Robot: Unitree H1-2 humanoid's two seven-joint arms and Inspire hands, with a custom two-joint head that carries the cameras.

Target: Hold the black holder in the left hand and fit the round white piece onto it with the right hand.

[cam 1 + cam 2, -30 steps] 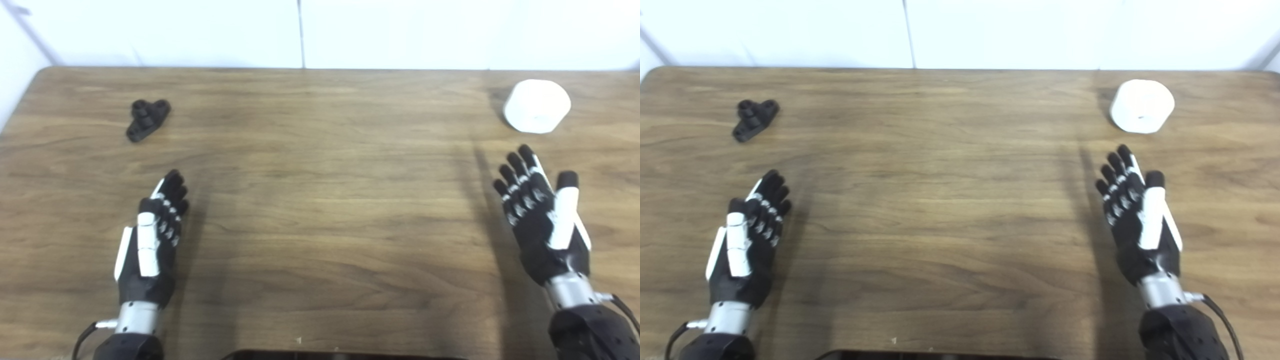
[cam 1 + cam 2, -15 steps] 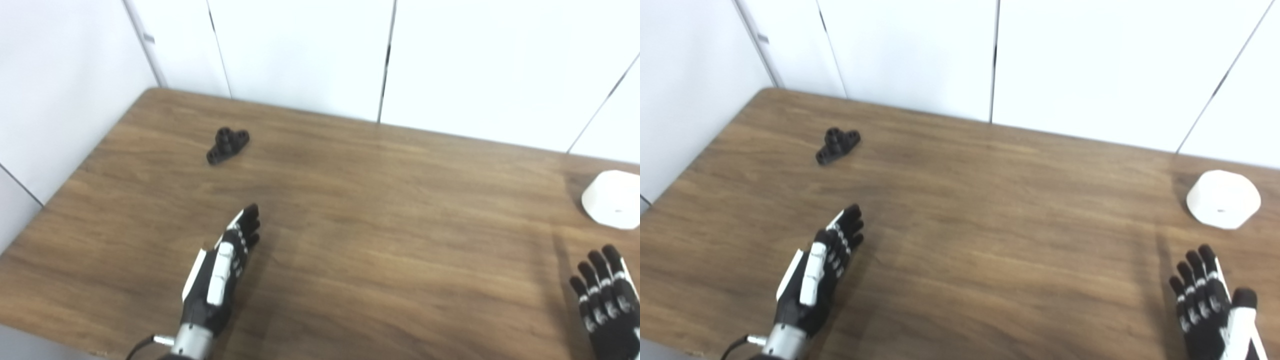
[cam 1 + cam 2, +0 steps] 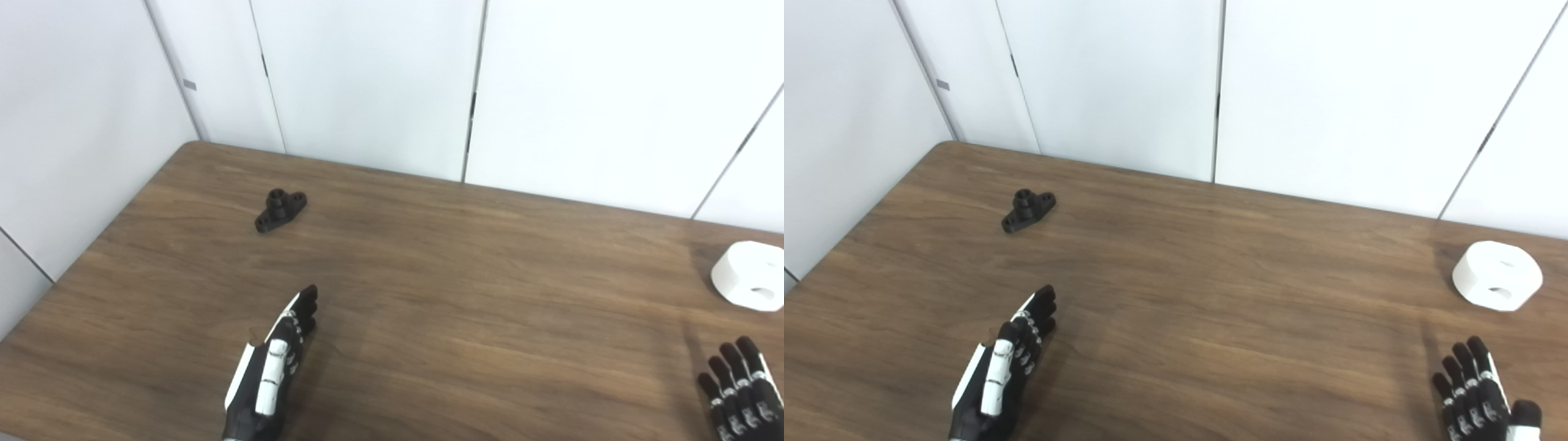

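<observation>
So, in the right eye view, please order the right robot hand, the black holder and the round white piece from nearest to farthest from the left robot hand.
Measured from the left robot hand:
1. black holder, beyond it, toward the table's far left corner.
2. right robot hand, across the table at the bottom right.
3. round white piece, far right, beyond the right robot hand.

Lighting: bright, even, diffuse, from overhead. White panelled wall in the upper frame near overexposed, little surface detail. Brown wood-grain table: soft sheen, no hard glare. Shadows: soft and dark, right of the black-and-white left hand at lower left; left of the round white piece at right edge. Sharpness: moderate throughout, slightly soft; fine detail on the small black holder unresolved.
</observation>
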